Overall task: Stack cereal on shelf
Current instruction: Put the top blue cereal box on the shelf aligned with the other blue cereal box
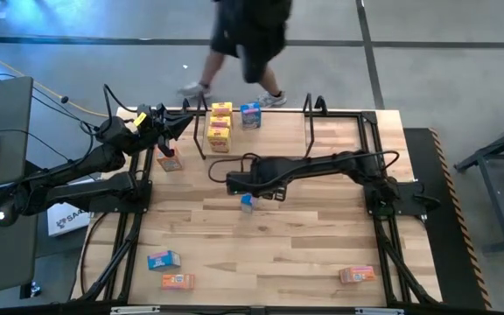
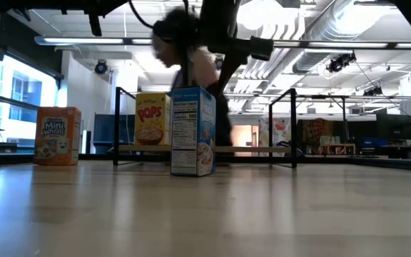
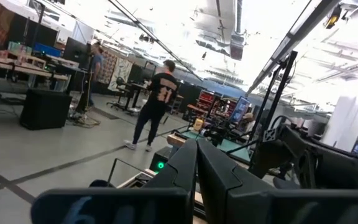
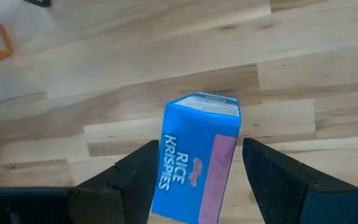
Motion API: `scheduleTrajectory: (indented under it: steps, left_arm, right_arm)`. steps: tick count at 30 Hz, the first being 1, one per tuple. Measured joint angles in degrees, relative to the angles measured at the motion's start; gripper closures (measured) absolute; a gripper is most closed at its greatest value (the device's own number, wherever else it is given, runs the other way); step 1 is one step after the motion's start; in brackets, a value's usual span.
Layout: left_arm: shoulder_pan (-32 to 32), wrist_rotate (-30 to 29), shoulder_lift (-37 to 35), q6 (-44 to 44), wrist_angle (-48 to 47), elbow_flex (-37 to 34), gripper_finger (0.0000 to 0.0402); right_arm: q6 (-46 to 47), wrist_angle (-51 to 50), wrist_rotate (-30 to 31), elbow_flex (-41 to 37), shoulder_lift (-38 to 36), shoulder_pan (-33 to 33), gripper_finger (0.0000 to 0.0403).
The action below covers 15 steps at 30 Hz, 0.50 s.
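- My right tool [image 4: 197, 171] is over the middle of the table [image 1: 304, 254], and the blue Rice Krispies box [image 4: 199, 158] stands between its two fingers [image 4: 132, 171].
- The fingers are well apart, one on each side of the box. I see a gap on both sides, so I judge that the tool holds nothing yet.
- The box stands upright on the table, with its long axis vertical, as the low view shows [image 2: 193, 130]. From above it is only a small blue spot [image 1: 248, 203] just under the tip of my right arm.
- The relation that matters now: the box is straight below the tool, and its broad faces turn to the fingers. I think the tool needs only to close on it, perhaps after it goes down a little more.
- The shelf [image 1: 309, 114] lies at the far edge of the table, beyond the box. Yellow boxes [image 1: 220, 127] and one blue box [image 1: 251, 115] are already there.
- My right arm is clearly the nearer one to this box.
- My left tool [image 1: 182, 124] waits near the left end of the shelf, raised, with its fingers pressed together and empty.
- Other boxes lie on the near side of the table: a blue one [image 1: 164, 260], an orange one [image 1: 178, 281] and another orange one [image 1: 357, 275].
- A person [image 1: 248, 44] walks behind the table.
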Motion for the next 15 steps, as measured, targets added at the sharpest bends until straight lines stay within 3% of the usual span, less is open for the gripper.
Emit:
scheduleTrajectory:
  steps: [15]
  left_arm:
    - [0.0, -0.3, 0.5, 0.2, 0.1, 0.0, 0.0396]
  right_arm:
    - [-0.7, 1.3, -1.9, 0.0, 2.7, 0.0, 0.0181]
